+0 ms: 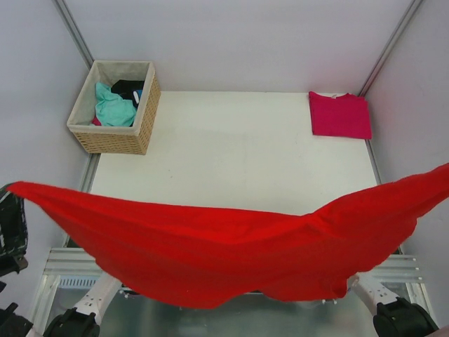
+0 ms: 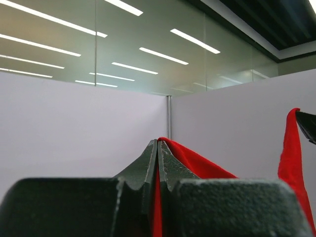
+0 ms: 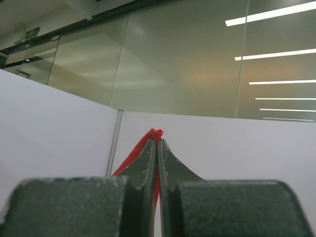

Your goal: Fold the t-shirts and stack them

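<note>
One red t-shirt aloft hides near table; basket far-left.

A wicker basket sits at the far left corner of the table, with bunched clothes inside it. A folded t-shirt lies flat on the far right corner. Nearer, a stretched-out t-shirt hangs above the table's near edge, spanning left to right, its ends pinched in the left gripper and the right gripper.
</note>
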{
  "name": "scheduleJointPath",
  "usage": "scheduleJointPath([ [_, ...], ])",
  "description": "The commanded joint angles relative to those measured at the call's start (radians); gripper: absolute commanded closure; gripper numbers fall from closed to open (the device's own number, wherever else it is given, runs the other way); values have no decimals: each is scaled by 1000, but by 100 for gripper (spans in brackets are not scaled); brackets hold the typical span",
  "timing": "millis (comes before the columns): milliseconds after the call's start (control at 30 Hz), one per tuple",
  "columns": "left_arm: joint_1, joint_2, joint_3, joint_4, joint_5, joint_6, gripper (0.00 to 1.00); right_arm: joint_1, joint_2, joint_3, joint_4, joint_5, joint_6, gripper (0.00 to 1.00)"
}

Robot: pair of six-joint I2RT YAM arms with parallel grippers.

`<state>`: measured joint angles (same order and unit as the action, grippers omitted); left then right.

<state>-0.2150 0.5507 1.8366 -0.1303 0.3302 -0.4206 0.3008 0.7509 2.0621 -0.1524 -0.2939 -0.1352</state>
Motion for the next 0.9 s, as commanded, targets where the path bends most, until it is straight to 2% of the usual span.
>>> scheduleJointPath([
  [0, 2, 46, -158, 78, -83, -32, 100, -2, 80, -98, 30, 131, -40, 99],
  [233, 2, -37, -610, 155, -236, -63, 100, -2, 53, -525, 96, 266, -23, 99],
  [367, 2, -66, -850, 187, -324, -78, 100, -3, 129, -683, 109, 324, -1, 99],
  [433, 2, -46, -913, 201, -383, -78, 100, -3, 221, -766, 143, 343, 17, 99],
  [467, 0, -14, -972, 213, -401, -79, 100, -8, 258, -783, 146, 352, 22, 99],
  [600, 3, 127, -1043, 282, -473, -58, 100, -37, 503, -787, 200, 381, 45, 100],
  [633, 5, 159, -1045, 306, -477, -52, 100, -48, 609, -771, 206, 366, 63, 100],
  [733, 16, 293, -1030, 349, -514, -61, 100, -78, 759, -688, 209, 343, 88, 99],
  [833, 19, 467, -960, 388, -520, -63, 100, -100, 939, -605, 203, 331, 95, 99],
  [867, 19, 570, -938, 388, -519, -60, 100, -104, 1023, -544, 197, 329, 98, 99],
])
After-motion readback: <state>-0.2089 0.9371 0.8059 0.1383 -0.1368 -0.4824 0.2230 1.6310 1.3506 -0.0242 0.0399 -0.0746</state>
